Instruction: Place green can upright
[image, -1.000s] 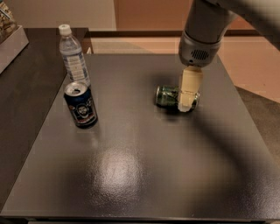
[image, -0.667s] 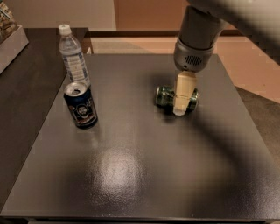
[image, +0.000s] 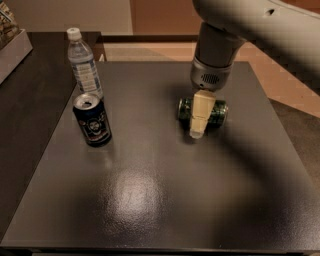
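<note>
The green can (image: 218, 113) lies on its side on the dark table (image: 160, 200), right of centre towards the back, its long axis running left to right. My gripper (image: 199, 119) hangs straight down from the grey wrist and sits right at the can's middle, covering part of it. The can's two ends show on either side of the gripper. The can rests on the table top.
A black can with a round emblem (image: 92, 120) stands upright at the left. A clear plastic water bottle (image: 84, 63) stands just behind it. A box edge (image: 12, 45) shows at the far left on a neighbouring dark surface.
My gripper has moved a little to the left and lower, from the can's right part to its middle. The can, the black can and the bottle have not moved.
</note>
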